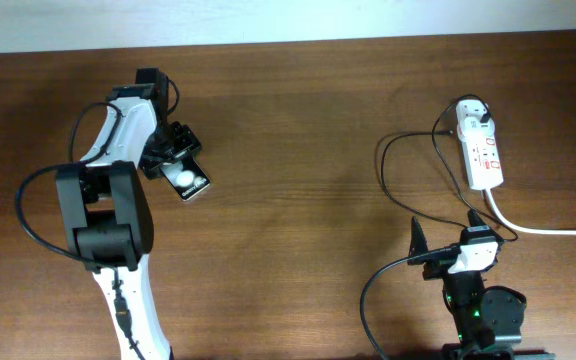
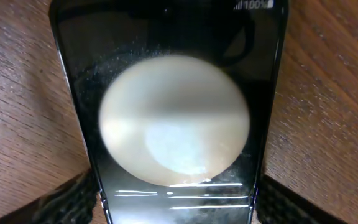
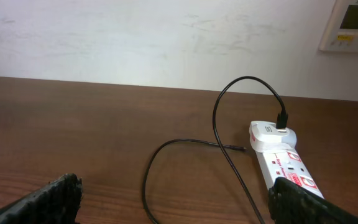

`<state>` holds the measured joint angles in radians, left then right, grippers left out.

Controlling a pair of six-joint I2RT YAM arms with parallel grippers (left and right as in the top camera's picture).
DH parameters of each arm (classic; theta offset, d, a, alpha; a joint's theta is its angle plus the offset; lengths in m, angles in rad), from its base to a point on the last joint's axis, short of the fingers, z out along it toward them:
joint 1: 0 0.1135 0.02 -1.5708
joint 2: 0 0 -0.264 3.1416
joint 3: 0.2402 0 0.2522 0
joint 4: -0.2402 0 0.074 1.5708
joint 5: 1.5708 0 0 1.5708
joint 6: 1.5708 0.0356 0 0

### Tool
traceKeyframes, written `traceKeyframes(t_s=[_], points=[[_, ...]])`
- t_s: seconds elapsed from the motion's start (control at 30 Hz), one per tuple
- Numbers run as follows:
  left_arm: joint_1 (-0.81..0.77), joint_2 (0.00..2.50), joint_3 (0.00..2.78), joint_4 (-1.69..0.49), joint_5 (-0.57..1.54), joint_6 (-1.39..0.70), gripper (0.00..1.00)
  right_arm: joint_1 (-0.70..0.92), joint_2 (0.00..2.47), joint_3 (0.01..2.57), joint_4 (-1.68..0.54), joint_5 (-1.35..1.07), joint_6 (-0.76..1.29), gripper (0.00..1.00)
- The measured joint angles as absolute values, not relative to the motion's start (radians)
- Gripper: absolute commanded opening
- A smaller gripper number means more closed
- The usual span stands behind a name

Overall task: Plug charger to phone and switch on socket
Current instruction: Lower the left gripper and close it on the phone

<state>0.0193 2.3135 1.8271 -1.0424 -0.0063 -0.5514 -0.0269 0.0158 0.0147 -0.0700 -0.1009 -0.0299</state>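
The small black glossy rectangular phone (image 1: 192, 184) lies on the dark brown wooden table (image 1: 298, 120) far over on the left. The left gripper (image 1: 176, 165) is down over it with a finger (image 2: 61, 200) along each long edge. From the wrist view they sit right against the casing, but I cannot tell whether they are squeezing it or only bracketing it. Well apart, on the right, the white oblong plastic power strip with red switches (image 1: 482, 152) carries the white adapter plug (image 3: 271, 135) at its far end. The long thin black charger cable (image 3: 149, 177) loops off it across the wood, and its small plug tip (image 3: 241, 148) lies loose just beside the adapter. The right gripper (image 3: 178, 200) hangs near the strip, fingers spread wide with nothing between them. The trouble I'd expect starts with that tip: it is tiny and flat on the table, so a pinch could close on bare wood, or catch the cable at a bad angle and leave the plug skewed for the port. Phone and tip are far apart, so dragging the cable across could tug the adapter, shift the strip, or snag the loop on the thick white cord (image 1: 548, 230). And if the phone isn't held firmly, pushing the plug in would just slide it away
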Motion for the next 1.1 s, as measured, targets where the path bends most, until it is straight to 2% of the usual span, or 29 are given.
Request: traceKeyframes(t_s=[0.1,0.3,0.33,0.4,0.47,0.67,0.83,0.93,0.97,1.1], points=[[0.019,2.313,1.827,-1.042,-0.002,-0.552,0.72,-0.027,0.016,0.015,-0.07,-0.101,-0.03,0.99],[0.019,2.313,1.829,-1.055,0.009,-0.553,0.71,-0.027,0.016,0.015,-0.07,-0.101,-0.03,0.99],[0.019,2.313,1.829,-1.06,0.012,-0.552,0.77,-0.027,0.016,0.015,-0.07,-0.101,-0.03,0.99],[0.019,2.313,1.829,-1.071,0.016,-0.551,0.96,-0.027,0.016,0.015,-0.07,-0.101,-0.03,0.99],[0.019,2.314,1.829,-1.098,0.026,-0.548,1.0,-0.027,0.016,0.015,-0.07,-0.101,-0.03,0.99],[0.019,2.315,1.829,-1.106,0.027,-0.545,1.0,-0.027,0.016,0.015,-0.07,-0.101,-0.031,0.99],[0.019,2.305,1.802,-1.076,0.017,-0.543,0.8,-0.027,0.016,0.015,-0.07,-0.101,-0.03,0.99],[0.019,2.301,1.796,-1.065,0.014,-0.545,0.64,-0.027,0.016,0.015,-0.07,-0.101,-0.03,0.99],[0.019,2.3,1.795,-1.063,0.016,-0.544,0.61,-0.027,0.016,0.015,-0.07,-0.101,-0.03,0.99],[0.019,2.298,1.794,-1.058,0.019,-0.545,0.6,-0.027,0.016,0.015,-0.07,-0.101,-0.03,0.99]])
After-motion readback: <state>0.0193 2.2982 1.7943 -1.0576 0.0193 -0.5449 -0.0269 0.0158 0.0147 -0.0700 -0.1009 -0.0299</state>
